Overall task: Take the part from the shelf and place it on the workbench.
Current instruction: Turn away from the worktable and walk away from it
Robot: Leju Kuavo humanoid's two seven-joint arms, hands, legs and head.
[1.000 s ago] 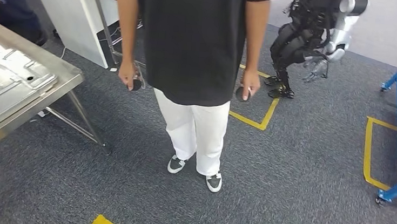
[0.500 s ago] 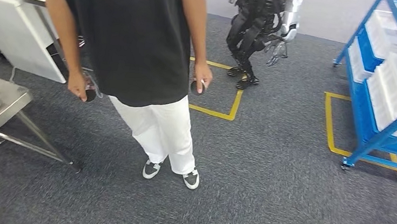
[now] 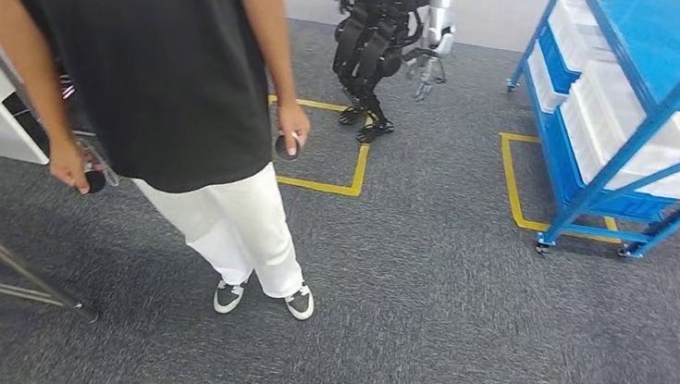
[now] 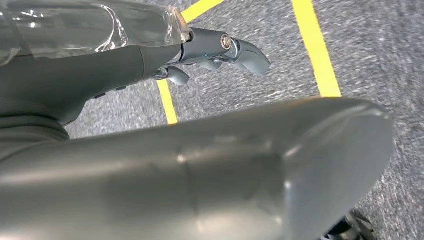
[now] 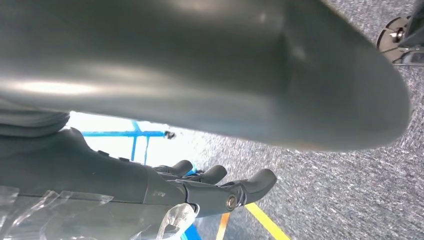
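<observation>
Blue steel shelf | white ribbed bins | grey carpet

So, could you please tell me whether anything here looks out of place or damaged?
Nothing looks damaged or spilled. One thing stands out: a person stands on the carpet just in front of the robot. Both hands, left hand and right hand, hang with nothing in them.

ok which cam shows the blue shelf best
The head view: the blue shelf stands at the right on the grey carpet, its frame and white bins in plain sight. The right wrist view catches a bit of blue frame against glare, past the right hand. The left wrist view looks at carpet and yellow tape.
</observation>
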